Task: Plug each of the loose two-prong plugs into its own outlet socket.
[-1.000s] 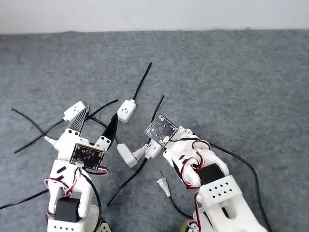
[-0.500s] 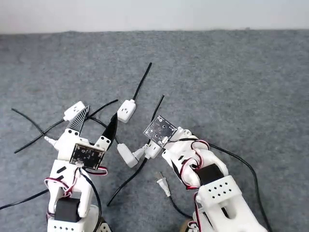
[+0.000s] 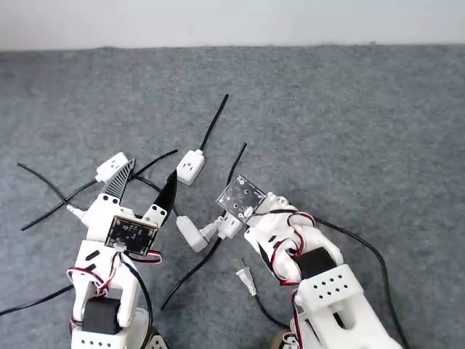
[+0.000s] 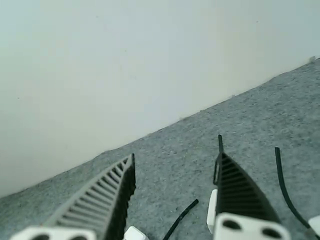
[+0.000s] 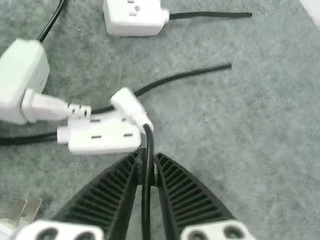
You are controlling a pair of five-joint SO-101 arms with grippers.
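Only the right tool [image 5: 146, 161] is shifting a little toward the flat white socket [image 5: 99, 138]. Its ribbed black jaws are pinching the thin black cord [image 5: 145, 145] behind the small white plug [image 5: 128, 104], just beside that socket. Near the socket, the left tool [image 3: 149, 187] is standing wide, holding nothing.

Table [image 3: 378, 131]: grey felt-like cloth, rough and matt. Outlet sockets [image 5: 100, 139] and plug [image 5: 129, 105]: smooth white plastic, slight sheen; cord [image 5: 146, 137] matt black. Fingers [image 5: 187, 192]: ribbed black plastic.

Open carpet [image 3: 349, 109] beyond tangled cords [image 3: 213, 125]
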